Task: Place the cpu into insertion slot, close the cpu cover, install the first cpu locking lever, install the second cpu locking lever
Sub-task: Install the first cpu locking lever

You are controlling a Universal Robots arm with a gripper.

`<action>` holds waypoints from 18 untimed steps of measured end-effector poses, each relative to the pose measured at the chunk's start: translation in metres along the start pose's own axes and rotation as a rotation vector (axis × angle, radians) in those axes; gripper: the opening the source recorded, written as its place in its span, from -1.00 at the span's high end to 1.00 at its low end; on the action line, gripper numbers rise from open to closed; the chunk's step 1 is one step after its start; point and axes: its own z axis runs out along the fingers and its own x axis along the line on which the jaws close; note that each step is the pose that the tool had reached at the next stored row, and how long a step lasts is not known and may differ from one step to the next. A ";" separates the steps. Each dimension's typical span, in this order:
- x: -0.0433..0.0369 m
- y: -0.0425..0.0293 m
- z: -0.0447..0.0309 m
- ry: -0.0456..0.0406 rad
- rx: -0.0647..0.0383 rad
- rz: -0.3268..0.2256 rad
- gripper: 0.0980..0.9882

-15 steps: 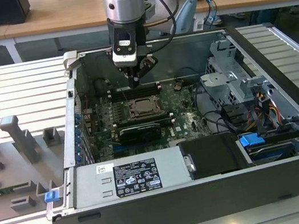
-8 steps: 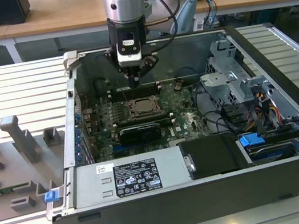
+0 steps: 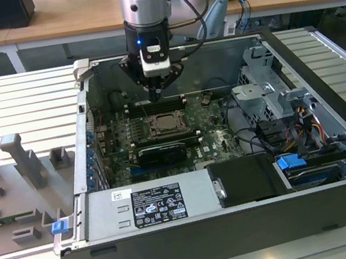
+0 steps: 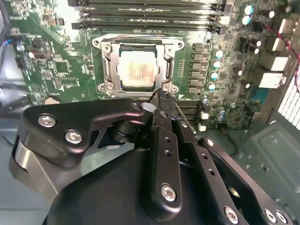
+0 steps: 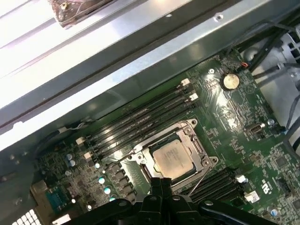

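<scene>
I saw the gripper (image 4: pixel 159 96), its black fingers pinched together, well above the silvery cpu cover (image 4: pixel 109 68), which framed the square, matte beige cpu (image 4: pixel 136 71).

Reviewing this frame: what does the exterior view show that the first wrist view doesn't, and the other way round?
Exterior view: the whole open computer case, its labelled power supply, grey fixture blocks at the exterior view's left, and the arm. First wrist view, close in: the pale-topped cpu framed by the cpu cover, and a coin cell battery. Both: the gripper, jaws shut, above the green motherboard, and the memory slots.
</scene>
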 end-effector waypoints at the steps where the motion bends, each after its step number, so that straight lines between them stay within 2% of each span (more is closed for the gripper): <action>1: 0.0000 0.0000 0.0000 0.0005 0.000 -0.029 0.98; 11: 0.0000 0.0000 0.0001 0.0043 0.003 -0.224 0.98; 18: 0.0000 0.0000 0.0002 0.0075 0.006 -0.389 0.98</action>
